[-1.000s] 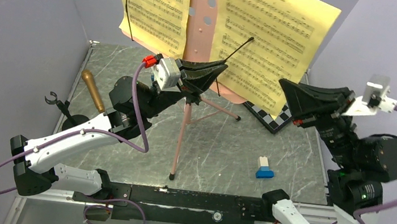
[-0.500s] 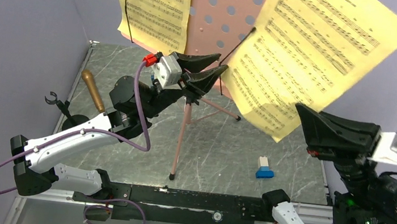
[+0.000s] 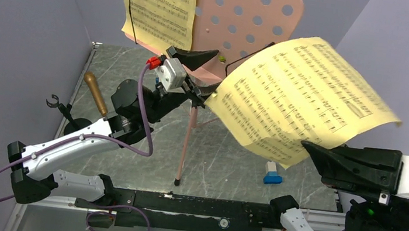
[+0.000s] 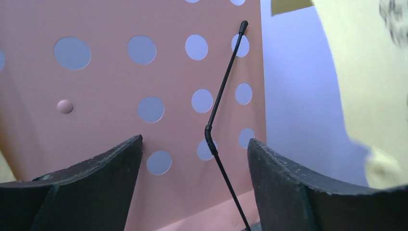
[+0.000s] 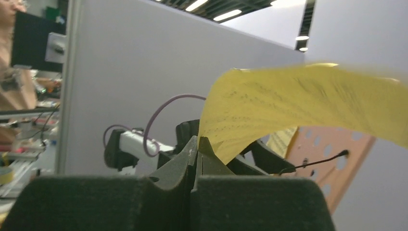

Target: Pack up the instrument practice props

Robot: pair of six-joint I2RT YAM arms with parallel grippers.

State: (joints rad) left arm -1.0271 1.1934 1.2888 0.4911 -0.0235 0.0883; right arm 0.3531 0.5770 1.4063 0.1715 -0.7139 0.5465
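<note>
The pink music stand stands on its tripod in mid-table, its perforated desk filling the left wrist view. My left gripper is open at the desk's lower lip, with a black wire page holder between its jaws. My right gripper is shut on a corner of a yellow sheet-music page, which hangs clear of the desk. Another yellow page stays on the desk's left side. The gold-brown microphone and the black mic stand lie at the table's left.
A small blue and white toy brick sits on the table under the lifted page. Grey walls close in the table on the left, back and right. The stand's tripod pole rises just in front of my left arm.
My left gripper has opened and let go of the black wire page holder. My right gripper has drawn the right-hand page off the stand, toward the near right.
</note>
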